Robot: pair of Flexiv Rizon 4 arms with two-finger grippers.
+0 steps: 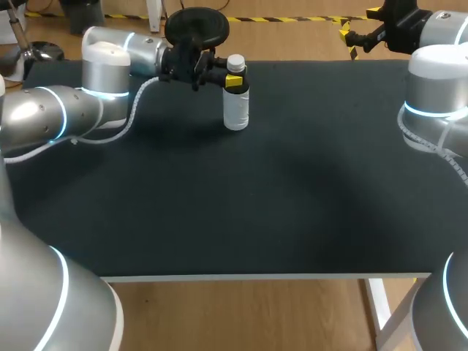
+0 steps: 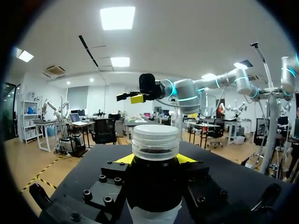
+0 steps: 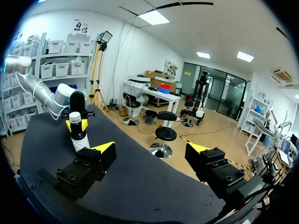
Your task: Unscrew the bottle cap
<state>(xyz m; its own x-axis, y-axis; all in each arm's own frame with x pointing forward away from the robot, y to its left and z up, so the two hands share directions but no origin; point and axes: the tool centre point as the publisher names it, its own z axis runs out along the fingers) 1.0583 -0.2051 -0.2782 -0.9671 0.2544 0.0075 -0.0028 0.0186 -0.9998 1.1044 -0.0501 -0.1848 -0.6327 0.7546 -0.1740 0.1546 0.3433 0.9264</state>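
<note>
The white bottle (image 1: 235, 110) stands upright in the upper middle of the head view on the black table (image 1: 241, 212), clamped just below its cap (image 1: 235, 63) by the left gripper (image 1: 233, 80), presumably for steadying, while the right gripper (image 1: 357, 25) is held wide open at the upper right, well apart from the untouched cap.

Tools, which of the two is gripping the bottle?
The left tool, shut on the bottle just below its cap; the right tool stands open, apart, holding nothing.
</note>
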